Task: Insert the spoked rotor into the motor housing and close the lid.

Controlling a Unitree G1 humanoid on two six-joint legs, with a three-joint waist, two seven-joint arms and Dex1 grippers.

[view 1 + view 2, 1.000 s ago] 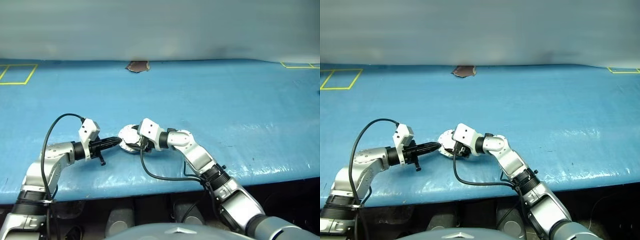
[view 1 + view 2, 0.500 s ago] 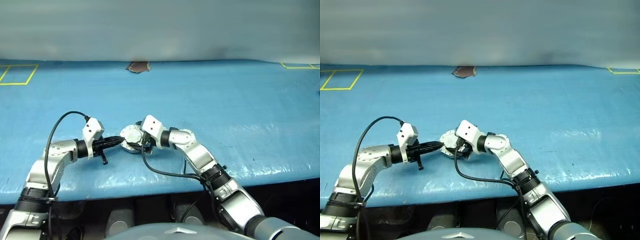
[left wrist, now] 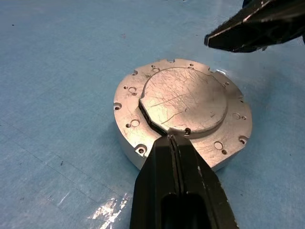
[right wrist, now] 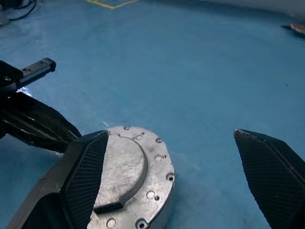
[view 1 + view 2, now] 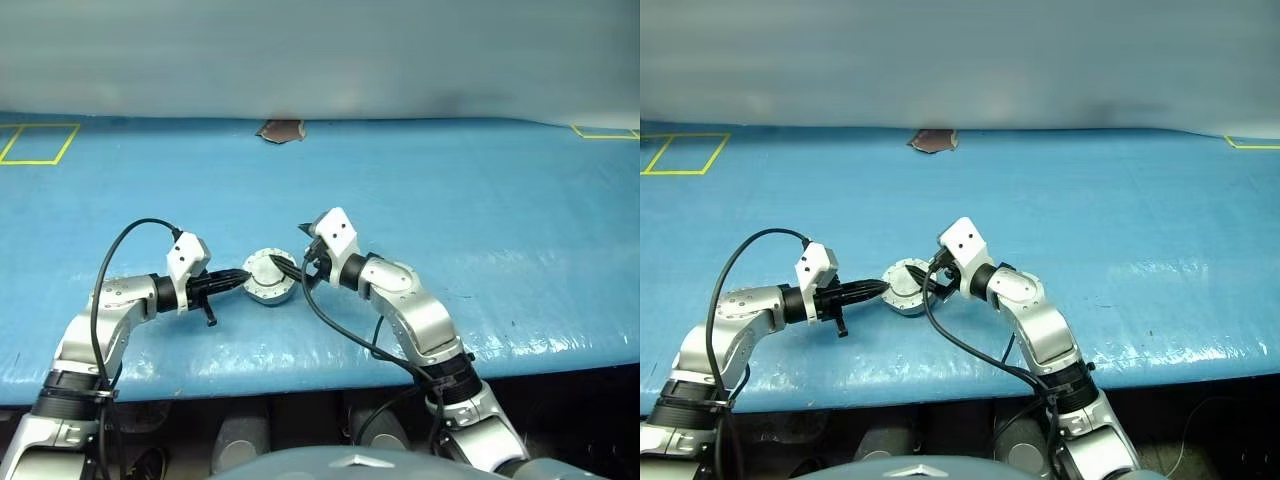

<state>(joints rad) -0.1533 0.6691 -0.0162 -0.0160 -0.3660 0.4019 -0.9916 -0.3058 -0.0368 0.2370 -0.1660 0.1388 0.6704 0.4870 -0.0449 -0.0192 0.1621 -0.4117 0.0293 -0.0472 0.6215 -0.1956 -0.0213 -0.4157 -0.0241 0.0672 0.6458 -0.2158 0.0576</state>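
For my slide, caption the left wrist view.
Shut left pincer at closed lid of motor housing; right pincer open.

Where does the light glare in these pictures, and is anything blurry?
Left eye view: white sheen on the blue table cover near its front edge. Left wrist view: the lid gleams, its scratches sharp; a bright glint on the cover beside the left hand. Right wrist view: the right hand's mesh pads loom close and dark.
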